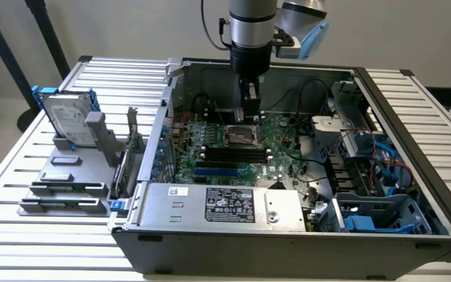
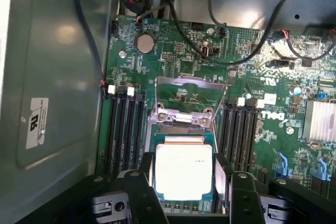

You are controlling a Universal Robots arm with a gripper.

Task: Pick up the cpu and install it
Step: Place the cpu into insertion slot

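The cpu [image 2: 184, 170], a flat square chip with a shiny silver top, sits between my gripper's [image 2: 184, 182] two black fingers [image 2: 143, 182], which press against its two opposite edges. It hangs level just over the green motherboard [image 2: 252, 51], close beside the open cpu socket [image 2: 182, 121], whose metal load plate [image 2: 189, 94] is flipped up. In the exterior view my gripper [image 1: 248, 113] points straight down inside the open computer case [image 1: 398, 100], a little above the socket [image 1: 245, 136].
Black memory slots [image 2: 125, 129] flank the socket on both sides. Black cables [image 2: 220, 59] loop over the board, and a finned heat sink [image 2: 321, 120] stands nearby. A grey power-supply box [image 1: 225, 204] fills the case's front. A hard drive with blue bracket [image 1: 67, 120] stands on a grey rack [image 1: 73, 176] outside.
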